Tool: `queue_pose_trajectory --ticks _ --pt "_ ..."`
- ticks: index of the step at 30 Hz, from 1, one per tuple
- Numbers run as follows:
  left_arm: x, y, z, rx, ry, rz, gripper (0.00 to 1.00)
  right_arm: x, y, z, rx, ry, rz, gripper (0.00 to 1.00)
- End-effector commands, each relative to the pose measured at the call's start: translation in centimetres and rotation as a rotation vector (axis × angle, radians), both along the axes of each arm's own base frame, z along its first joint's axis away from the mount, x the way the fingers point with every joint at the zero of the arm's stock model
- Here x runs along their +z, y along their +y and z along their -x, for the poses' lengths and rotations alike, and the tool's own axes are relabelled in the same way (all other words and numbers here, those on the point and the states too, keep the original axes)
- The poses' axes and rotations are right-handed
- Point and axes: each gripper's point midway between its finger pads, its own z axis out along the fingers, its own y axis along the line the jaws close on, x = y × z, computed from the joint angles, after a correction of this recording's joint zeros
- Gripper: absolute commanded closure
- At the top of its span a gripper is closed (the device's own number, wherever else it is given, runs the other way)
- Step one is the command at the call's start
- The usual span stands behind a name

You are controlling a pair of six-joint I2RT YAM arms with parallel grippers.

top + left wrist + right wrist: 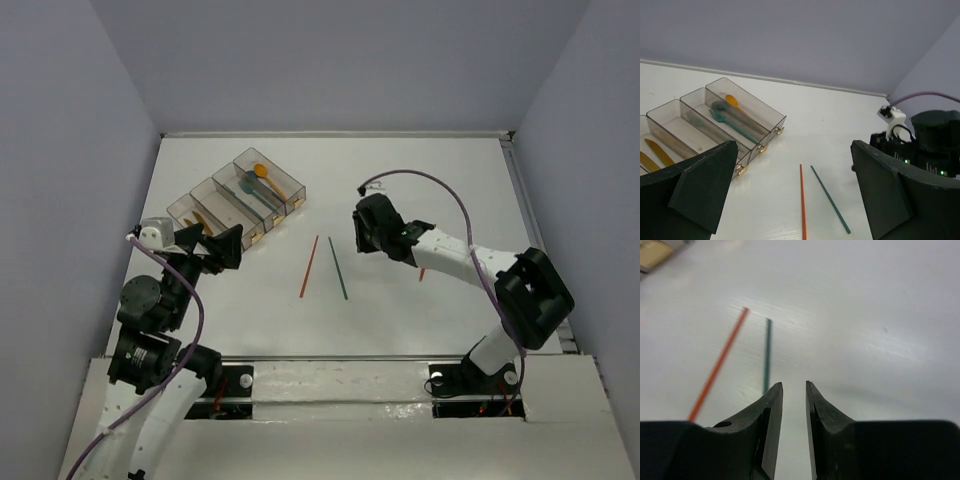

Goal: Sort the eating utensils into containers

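Sticks first: your red stick [309, 267] and dark green stick [338, 268] lie flat mid-counter [420, 180]. Their long axes run far to near, close together at the far ends and splaying apart toward you. The containers [240, 200] sit far left at an angle, with a teal fork [727, 122] and an orange spoon [731, 101] inside. Your left pincer [794, 150] gapes released by their near ends. Your right pincer [793, 385] is all but clenched, empty, just right of the green stick's far end.
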Motion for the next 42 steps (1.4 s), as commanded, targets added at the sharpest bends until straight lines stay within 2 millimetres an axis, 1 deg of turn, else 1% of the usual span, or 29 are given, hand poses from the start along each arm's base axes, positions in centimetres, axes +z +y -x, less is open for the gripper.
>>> queue_pose_trajectory --ticks 1,2,3,4,5,6,7,8,9,10,11,14,16,17,20,21,23,24,25,27,29,33,35,38,39,41,42 --pt "2.5 0.0 0.8 -0.014 -0.088 0.021 0.01 -1.2 -8.6 2.0 -0.358 0.013 0.116 0.66" --pt "2.6 0.1 0.9 -0.014 -0.094 0.023 0.01 -1.8 -10.3 2.5 -0.401 0.038 0.136 0.65" --pt "2.7 -0.1 1.1 -0.023 -0.098 0.025 0.01 -2.1 -12.6 2.4 -0.469 0.054 0.130 0.57" --pt "2.7 0.0 1.2 -0.020 -0.099 0.026 0.01 -2.3 -13.6 2.4 -0.512 0.062 0.115 0.51" --pt "2.8 0.0 1.2 -0.019 -0.102 0.027 0.01 -2.3 -14.7 2.2 -0.542 0.060 0.104 0.50" --pt "2.8 -0.2 1.4 -0.029 -0.105 0.029 0.01 -2.7 -15.4 2.3 -0.557 0.066 0.084 0.49" --pt "3.0 -0.1 1.6 -0.028 -0.112 0.033 0.01 -1.6 -16.8 1.6 -0.608 0.030 0.034 0.49" --pt "3.0 -0.2 1.7 -0.037 -0.114 0.035 0.01 -1.5 -17.7 1.4 -0.633 0.025 0.024 0.49" --pt "3.1 -0.2 1.8 -0.037 -0.117 0.036 0.01 -1.6 -18.6 1.3 -0.650 0.032 0.014 0.50" --pt "3.2 -0.1 1.9 -0.036 -0.121 0.039 0.01 -2.1 -18.7 1.3 -0.636 0.063 0.002 0.52" --pt "3.3 -0.3 2.1 -0.045 -0.126 0.042 0.01 -2.5 -20.1 1.2 -0.666 0.084 0.010 0.54" --pt "3.6 -0.2 2.5 -0.048 -0.139 0.049 0.01 -4.4 -20.8 1.6 -0.655 0.174 0.043 0.56" --pt "3.8 -0.1 2.7 -0.047 -0.146 0.052 0.01 -5.1 -20.6 1.8 -0.638 0.202 0.054 0.57" --pt "3.8 -0.2 2.9 -0.054 -0.147 0.054 0.01 -5.6 -21.0 1.9 -0.651 0.223 0.058 0.59" --pt "4.0 -0.2 3.3 -0.064 -0.159 0.062 0.01 -6.3 -21.0 1.8 -0.651 0.252 0.060 0.59" --pt "4.1 -0.2 3.4 -0.062 -0.161 0.063 0.01 -6.5 -21.3 1.8 -0.658 0.265 0.067 0.59" --pt "4.2 -0.2 3.7 -0.069 -0.168 0.069 0.01 -6.8 -21.0 1.6 -0.648 0.289 0.076 0.61" --pt "4.3 -0.1 3.7 -0.066 -0.170 0.070 0.01 -7.1 -21.3 1.6 -0.656 0.304 0.078 0.62" --pt "4.3 -0.1 3.8 -0.065 -0.173 0.070 0.01 -7.9 -21.1 1.7 -0.649 0.334 0.083 0.63" --pt "4.5 0.2 3.9 -0.055 -0.181 0.076 0.01 -8.5 -20.8 1.8 -0.647 0.355 0.081 0.64" --pt "4.7 0.7 4.1 -0.035 -0.187 0.081 0.01 -9.5 -21.0 2.1 -0.665 0.394 0.081 0.64" --pt "4.9 0.7 4.5 -0.044 -0.197 0.088 0.01 -11.1 -20.7 2.7 -0.664 0.453 0.088 0.65" --pt "5.0 0.7 4.7 -0.047 -0.200 0.091 0.01 -12.1 -20.7 3.1 -0.660 0.476 0.092 0.70" --pt "5.1 1.0 4.9 -0.034 -0.205 0.094 0.01 -12.7 -20.5 3.0 -0.657 0.482 0.085 0.83" --pt "5.1 1.1 4.9 -0.029 -0.206 0.092 0.01 -12.9 -20.4 3.0 -0.656 0.484 0.081 0.89" --pt "5.1 1.1 4.9 -0.029 -0.206 0.094 0.01 -12.8 -19.9 2.7 -0.638 0.481 0.061 0.95" --pt "5.2 1.2 5.0 -0.029 -0.210 0.096 0.01 -12.4 -19.6 2.3 -0.627 0.468 0.041 0.99"
